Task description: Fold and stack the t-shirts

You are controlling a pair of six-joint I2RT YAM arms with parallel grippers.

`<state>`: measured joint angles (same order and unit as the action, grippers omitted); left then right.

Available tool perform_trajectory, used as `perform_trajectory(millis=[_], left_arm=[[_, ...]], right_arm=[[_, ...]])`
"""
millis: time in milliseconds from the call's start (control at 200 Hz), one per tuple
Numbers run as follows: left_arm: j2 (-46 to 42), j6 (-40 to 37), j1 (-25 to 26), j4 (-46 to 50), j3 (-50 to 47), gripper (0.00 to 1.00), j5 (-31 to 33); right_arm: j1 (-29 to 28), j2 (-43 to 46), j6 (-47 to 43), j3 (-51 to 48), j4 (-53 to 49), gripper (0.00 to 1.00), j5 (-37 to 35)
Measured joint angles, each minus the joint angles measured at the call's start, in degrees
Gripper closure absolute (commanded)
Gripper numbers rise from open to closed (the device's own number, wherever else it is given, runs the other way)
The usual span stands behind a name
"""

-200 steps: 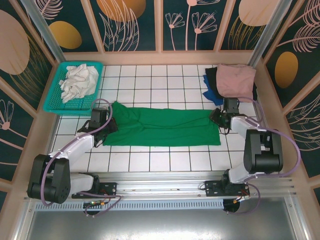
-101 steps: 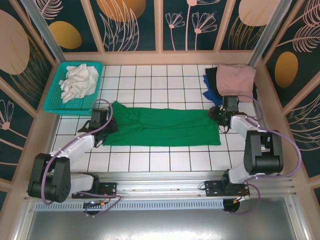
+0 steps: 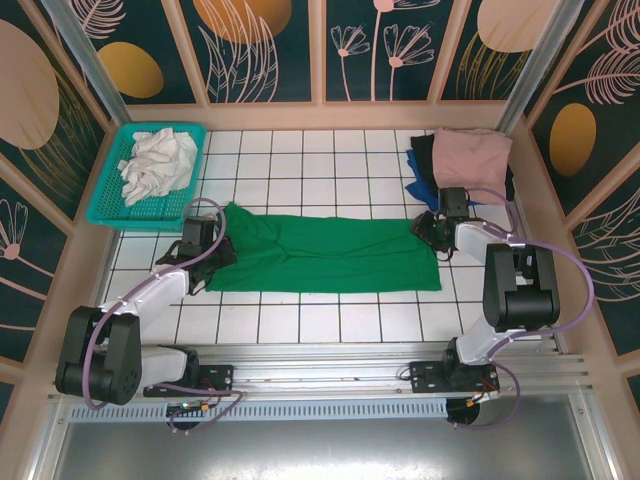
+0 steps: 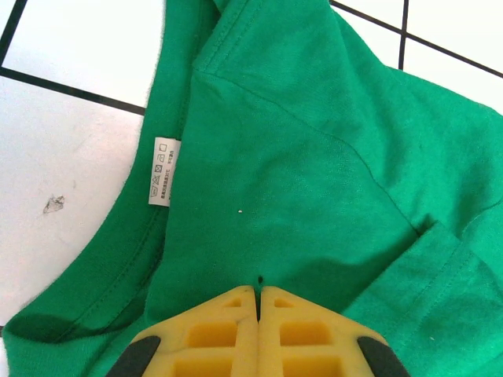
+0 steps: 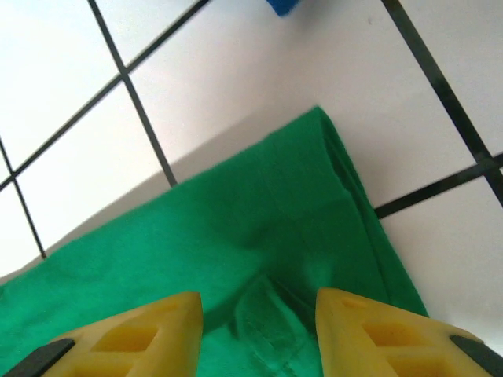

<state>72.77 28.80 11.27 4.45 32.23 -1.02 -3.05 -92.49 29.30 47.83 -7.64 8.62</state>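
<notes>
Top external view has one green t-shirt (image 3: 320, 258) flat across the table (image 3: 300, 322), left gripper (image 4: 257, 292) pinched shut on its collar end, right gripper (image 5: 259, 302) parted and holding nothing over its hem corner, so fold squarely, edges matched, toward three stacked shirts (image 3: 470, 160) far right.

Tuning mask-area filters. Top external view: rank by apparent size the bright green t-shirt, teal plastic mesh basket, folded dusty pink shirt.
1. bright green t-shirt
2. teal plastic mesh basket
3. folded dusty pink shirt, somewhat smaller
</notes>
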Motion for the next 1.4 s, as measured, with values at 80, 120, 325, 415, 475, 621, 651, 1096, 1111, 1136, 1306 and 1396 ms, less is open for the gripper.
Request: perform_trajectory(millis=[80,120,325,415,475,621,651,1096,1111,1136,1306,1396], left_arm=[[0.2,0.0,0.0,0.0,0.0,1.0,0.0],[0.3,0.0,0.0,0.0,0.0,1.0,0.0],[0.6,0.0,0.0,0.0,0.0,1.0,0.0],[0.7,0.0,0.0,0.0,0.0,1.0,0.0],[0.8,0.0,0.0,0.0,0.0,1.0,0.0],[1.1,0.0,0.0,0.0,0.0,1.0,0.0],[1.1,0.0,0.0,0.0,0.0,1.0,0.0],[4.9,-0.1,0.0,2.6,7.7,1.0,0.7],[5.4,-0.2,0.0,2.9,8.9,1.0,0.9],[6.8,-0.3,0.0,3.3,11.3,1.0,1.2],[16.6,-2.8,0.0,4.5,29.4,1.0,3.7],[21.7,-4.4,0.0,5.0,38.9,1.0,4.2]], right_arm=[[-0.2,-0.3,0.0,1.0,-0.1,0.57,0.0],[-0.3,-0.6,0.0,1.5,-0.2,0.57,0.0],[-2.0,-2.4,-0.6,2.5,-1.8,0.56,-1.6],[-2.3,-2.5,-0.9,2.5,-3.1,0.56,-3.1],[-2.6,-2.5,-1.1,2.5,-3.5,0.57,-3.9],[-3.1,-2.6,-2.1,2.4,-4.4,0.74,-5.2],[-3.2,-2.6,-1.9,2.4,-4.6,0.77,-5.6],[-3.4,-2.5,-4.0,7.7,-9.8,1.0,-7.8],[-3.4,-2.5,-4.2,8.6,-10.0,1.0,-8.0],[-3.4,-2.5,-4.6,10.2,-10.3,1.0,-8.2],[-3.4,-6.0,-6.9,23.5,-10.9,1.0,-8.9],[-3.4,-10.0,-8.3,30.5,-11.3,1.0,-9.0]])
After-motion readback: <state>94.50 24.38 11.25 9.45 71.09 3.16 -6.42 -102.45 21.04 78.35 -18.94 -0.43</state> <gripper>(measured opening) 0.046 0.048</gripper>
